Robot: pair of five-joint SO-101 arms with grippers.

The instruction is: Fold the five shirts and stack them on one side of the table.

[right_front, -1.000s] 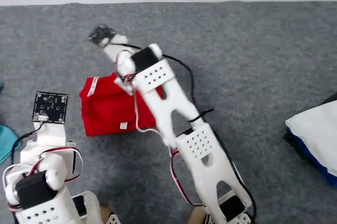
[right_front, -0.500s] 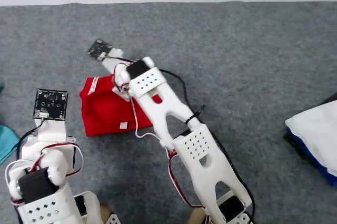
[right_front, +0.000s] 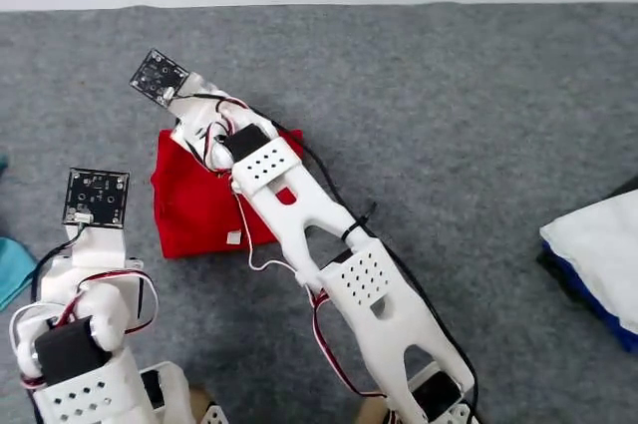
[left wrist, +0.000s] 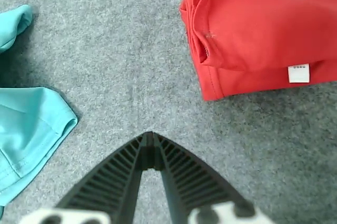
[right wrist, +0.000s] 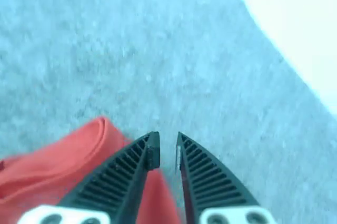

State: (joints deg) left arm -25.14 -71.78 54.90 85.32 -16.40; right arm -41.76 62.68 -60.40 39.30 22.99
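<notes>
Hovers at the edge of the folded red shirt (right_front: 199, 207) with right pincer (right wrist: 167, 151) slightly spread, left pincer (left wrist: 150, 140) pressed together; probably needs pinching it next for stacking.

1. A red cloth shirt (right_front: 199, 210), folded into a flat rectangle with a small white tag near one edge, lies just ahead and to the right of the left gripper (left wrist: 150, 137) jaws. Its far edge sits under the right gripper (right wrist: 166, 147) jaws.
2. A teal cloth shirt (left wrist: 26, 134) lies rumpled, near the left jaws on their left.
3. A white folded shirt (right_front: 598, 244) lies on a blue one, well apart from both.
</notes>
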